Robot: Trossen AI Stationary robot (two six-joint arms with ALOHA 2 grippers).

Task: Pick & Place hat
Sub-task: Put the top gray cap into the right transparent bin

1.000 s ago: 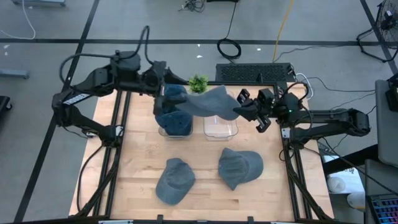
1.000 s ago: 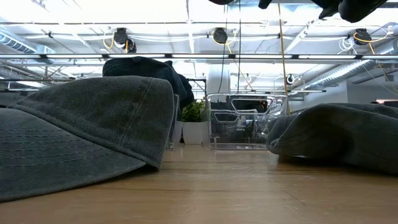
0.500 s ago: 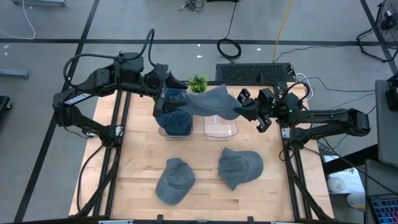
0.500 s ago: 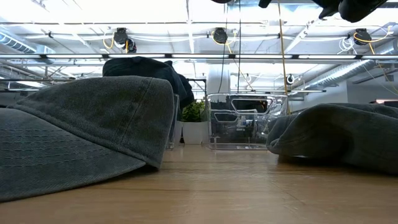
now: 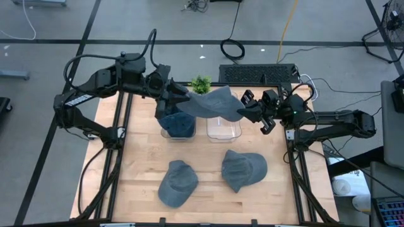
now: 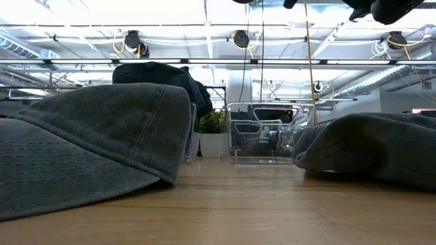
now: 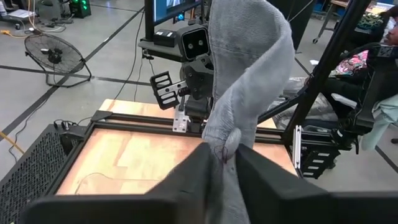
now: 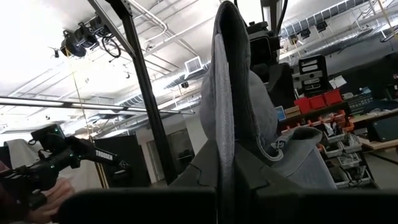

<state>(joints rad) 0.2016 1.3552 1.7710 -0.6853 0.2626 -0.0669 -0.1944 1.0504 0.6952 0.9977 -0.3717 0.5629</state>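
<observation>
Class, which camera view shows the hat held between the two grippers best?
The high view: the held hat spans whole between the left gripper and right gripper, above the bins. Each wrist view shows only the fabric pinched in its own fingers. The low view misses it entirely.

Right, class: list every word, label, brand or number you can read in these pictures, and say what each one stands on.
"TROSSEN": white lettering on a background arm in the right wrist view; small, but it seems to read so.
White label on the left arm, high view: too small to read.
Monitor behind the table: blurred, unreadable.
Held hat: no lettering shows.
</observation>
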